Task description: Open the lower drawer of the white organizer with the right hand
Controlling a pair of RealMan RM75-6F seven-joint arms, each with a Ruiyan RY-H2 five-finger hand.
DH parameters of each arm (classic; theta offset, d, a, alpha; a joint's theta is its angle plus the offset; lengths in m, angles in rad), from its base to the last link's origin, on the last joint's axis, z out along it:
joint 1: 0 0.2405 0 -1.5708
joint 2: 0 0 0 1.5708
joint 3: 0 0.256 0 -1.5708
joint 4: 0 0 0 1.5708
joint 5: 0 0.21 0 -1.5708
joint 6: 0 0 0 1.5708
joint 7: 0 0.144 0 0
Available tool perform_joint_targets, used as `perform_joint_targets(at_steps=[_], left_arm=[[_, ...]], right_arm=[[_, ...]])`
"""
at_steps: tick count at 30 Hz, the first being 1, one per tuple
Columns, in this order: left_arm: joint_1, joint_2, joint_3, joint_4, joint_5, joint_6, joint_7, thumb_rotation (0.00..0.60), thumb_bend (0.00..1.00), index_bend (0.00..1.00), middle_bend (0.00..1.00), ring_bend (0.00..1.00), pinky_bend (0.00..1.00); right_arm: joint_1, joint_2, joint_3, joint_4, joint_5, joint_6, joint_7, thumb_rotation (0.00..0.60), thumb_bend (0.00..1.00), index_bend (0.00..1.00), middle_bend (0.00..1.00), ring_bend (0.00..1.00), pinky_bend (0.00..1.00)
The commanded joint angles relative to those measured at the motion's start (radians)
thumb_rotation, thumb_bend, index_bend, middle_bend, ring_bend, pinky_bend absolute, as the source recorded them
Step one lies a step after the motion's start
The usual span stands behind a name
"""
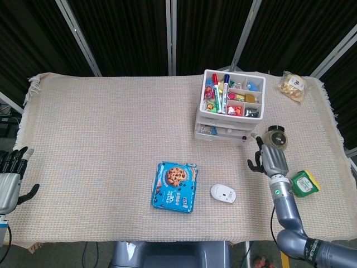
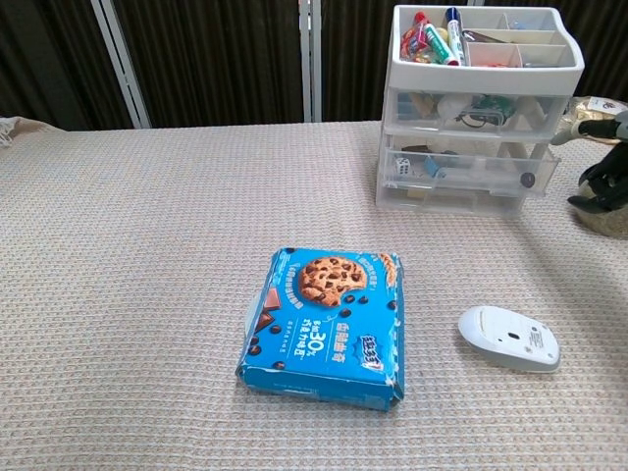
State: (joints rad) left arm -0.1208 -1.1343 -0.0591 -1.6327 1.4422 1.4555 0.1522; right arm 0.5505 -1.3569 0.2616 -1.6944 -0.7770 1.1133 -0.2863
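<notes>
Right hand [image 1: 271, 161] hovers just beside white organizer [image 1: 230, 107]; fingers curled.
</notes>
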Motion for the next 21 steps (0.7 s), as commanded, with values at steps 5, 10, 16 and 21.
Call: perform_joint_targets(at_steps=[5,10,16,21], left_arm=[[0.0,-0.001,-0.001,0.0,-0.001,0.001,0.001,0.6,0.32,0.03,0.0,0.0,0.0],[0.0,-0.002,-0.001,0.0,-0.002,0.0,0.002,0.6,0.32,0.03,0.0,0.0,0.0],[0.0,-0.001,-0.001,0.0,-0.002,0.0,0.002,0.6,0.32,0.03,0.0,0.0,0.0],[0.0,-0.001,-0.001,0.0,-0.002,-0.001,-0.001,0.6,0.32,0.03,0.0,0.0,0.0]], right_arm=[[0.016,-0.018,0.011,0.027,0.033,-0.028,0.009,0.6,0.32,0.22,0.82,0.87,0.66],[0.029,-0.039,0.019,0.059,0.039,-0.033,0.013,0.6,0.32,0.22,0.82,0.87,0.66],[0.042,-0.066,0.022,0.091,0.043,-0.039,0.015,0.6,0.32,0.22,0.82,0.87,0.66],[0.055,-0.092,0.027,0.116,0.057,-0.042,0.008,0.6,0.33,0.29,0.83,0.87,0.66]])
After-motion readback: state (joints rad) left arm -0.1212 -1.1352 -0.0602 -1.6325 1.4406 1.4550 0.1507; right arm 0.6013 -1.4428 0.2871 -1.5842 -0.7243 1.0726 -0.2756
